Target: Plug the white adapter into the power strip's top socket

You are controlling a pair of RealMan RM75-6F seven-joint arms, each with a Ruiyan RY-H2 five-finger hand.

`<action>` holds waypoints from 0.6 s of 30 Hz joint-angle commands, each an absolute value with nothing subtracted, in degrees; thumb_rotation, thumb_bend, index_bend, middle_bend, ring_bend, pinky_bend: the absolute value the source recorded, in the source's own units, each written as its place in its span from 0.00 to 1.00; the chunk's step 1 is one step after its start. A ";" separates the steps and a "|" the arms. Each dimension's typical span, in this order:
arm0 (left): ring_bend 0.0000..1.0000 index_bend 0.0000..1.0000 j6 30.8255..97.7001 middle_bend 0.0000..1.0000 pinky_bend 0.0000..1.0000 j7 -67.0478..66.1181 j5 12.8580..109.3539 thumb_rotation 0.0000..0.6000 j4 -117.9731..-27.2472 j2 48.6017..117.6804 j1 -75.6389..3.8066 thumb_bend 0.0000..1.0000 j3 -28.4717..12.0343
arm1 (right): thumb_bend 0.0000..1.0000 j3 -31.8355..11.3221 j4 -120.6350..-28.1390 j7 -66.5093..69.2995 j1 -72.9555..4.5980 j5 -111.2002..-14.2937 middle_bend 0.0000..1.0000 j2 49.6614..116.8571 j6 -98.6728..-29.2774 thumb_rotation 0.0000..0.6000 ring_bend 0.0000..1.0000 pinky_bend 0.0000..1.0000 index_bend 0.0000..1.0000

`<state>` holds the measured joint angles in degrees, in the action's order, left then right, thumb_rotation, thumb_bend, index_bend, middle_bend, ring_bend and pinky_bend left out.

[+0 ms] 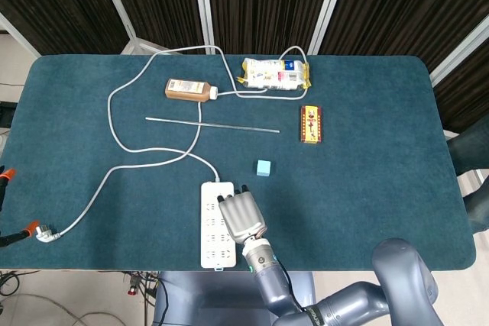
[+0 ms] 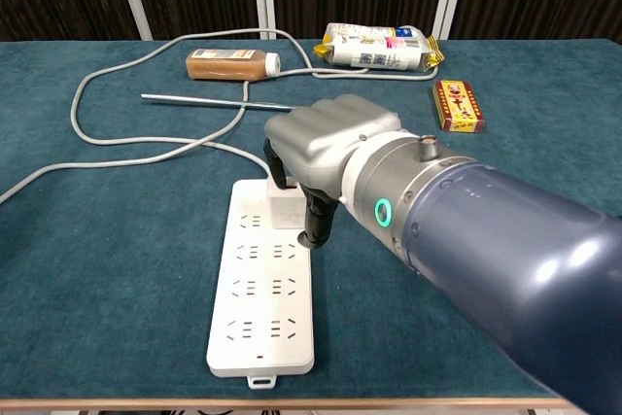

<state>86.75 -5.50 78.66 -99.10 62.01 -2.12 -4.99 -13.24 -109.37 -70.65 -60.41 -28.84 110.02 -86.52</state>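
While the right hand gripped the white adapter with fingers curled over it, the adapter sat at the top socket of the power strip; the strip lay near the table's front edge; open cloth extended rightward.

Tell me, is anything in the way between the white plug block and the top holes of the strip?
Nothing visible. The right hand holds the white adapter right at the top socket of the power strip; the hand hides whether it is fully in.
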 commanded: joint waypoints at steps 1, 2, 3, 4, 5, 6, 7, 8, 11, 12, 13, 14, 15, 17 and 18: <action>0.00 0.11 86.73 0.00 0.00 -5.48 78.64 1.00 -99.11 61.98 -2.13 0.13 -4.99 | 0.32 -13.29 -108.69 -71.16 -60.57 -28.89 0.44 110.60 -86.69 1.00 0.42 0.29 0.36; 0.00 0.11 86.72 0.00 0.00 -5.43 78.62 1.00 -99.06 61.96 -2.13 0.13 -5.01 | 0.32 -13.36 -108.47 -71.38 -60.59 -28.83 0.44 110.78 -86.74 1.00 0.42 0.29 0.36; 0.00 0.11 86.73 0.00 0.00 -5.42 78.63 1.00 -99.07 61.96 -2.13 0.13 -5.01 | 0.32 -13.39 -108.36 -71.46 -60.59 -28.81 0.44 110.85 -86.76 1.00 0.42 0.29 0.36; 0.00 0.11 86.71 0.00 0.00 -5.41 78.60 1.00 -99.09 61.95 -2.13 0.13 -5.00 | 0.32 -13.46 -108.18 -71.61 -60.59 -28.81 0.44 110.99 -86.82 1.00 0.42 0.29 0.36; 0.00 0.11 86.67 0.00 0.00 -5.41 78.56 1.00 -99.10 61.93 -2.13 0.13 -5.00 | 0.32 -13.47 -108.03 -71.77 -60.60 -28.85 0.44 111.09 -86.87 1.00 0.42 0.29 0.36; 0.00 0.11 86.64 0.00 0.00 -5.43 78.54 1.00 -99.12 61.92 -2.14 0.13 -5.00 | 0.32 -13.43 -107.88 -71.97 -60.62 -28.90 0.44 111.18 -86.92 1.00 0.42 0.29 0.36; 0.00 0.11 86.58 0.00 0.00 -5.46 78.53 1.00 -99.13 61.92 -2.17 0.13 -4.99 | 0.33 -13.35 -107.67 -72.24 -60.65 -28.98 0.44 111.32 -87.00 1.00 0.42 0.29 0.36; 0.00 0.11 86.56 0.00 0.00 -5.48 78.54 1.00 -99.16 61.92 -2.17 0.13 -4.96 | 0.33 -13.25 -107.50 -72.47 -60.67 -29.05 0.44 111.43 -87.07 1.00 0.42 0.29 0.36; 0.00 0.11 86.64 0.00 0.00 -5.45 78.59 1.00 -99.17 61.88 -2.13 0.13 -4.94 | 0.33 -12.82 -107.15 -73.21 -60.64 -29.09 0.45 111.74 -87.18 1.00 0.42 0.29 0.36; 0.00 0.11 86.66 0.00 0.00 -5.45 78.60 1.00 -99.18 61.89 -2.14 0.13 -4.96 | 0.33 -12.71 -107.12 -73.40 -60.61 -29.03 0.45 111.82 -87.14 1.00 0.42 0.29 0.36; 0.00 0.11 86.67 0.00 0.00 -5.46 78.58 1.00 -99.19 61.88 -2.13 0.13 -4.96 | 0.33 -12.62 -107.09 -73.54 -60.60 -29.00 0.45 111.86 -87.12 1.00 0.42 0.29 0.36; 0.00 0.11 86.68 0.00 0.00 -5.45 78.55 1.00 -99.19 61.87 -2.11 0.13 -4.96 | 0.33 -12.45 -107.02 -73.78 -60.59 -29.01 0.45 111.92 -87.10 1.00 0.42 0.29 0.36; 0.00 0.11 86.67 0.00 0.00 -5.41 78.55 1.00 -99.21 61.85 -2.11 0.13 -4.95 | 0.33 -12.26 -106.91 -74.06 -60.60 -29.03 0.45 111.99 -87.08 1.00 0.42 0.29 0.36; 0.00 0.11 86.65 0.00 0.00 -5.35 78.54 1.00 -99.22 61.83 -2.11 0.13 -4.95 | 0.33 -12.03 -106.79 -74.39 -60.57 -29.01 0.45 112.16 -87.03 1.00 0.42 0.29 0.36; 0.00 0.11 86.64 0.00 0.00 -5.36 78.53 1.00 -99.23 61.82 -2.11 0.13 -4.95 | 0.33 -11.94 -106.74 -74.50 -60.53 -29.00 0.45 112.28 -86.98 1.00 0.43 0.29 0.36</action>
<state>86.64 -5.36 78.53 -99.24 61.81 -2.11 -4.95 -11.98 -106.78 -74.46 -60.55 -29.01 112.23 -87.01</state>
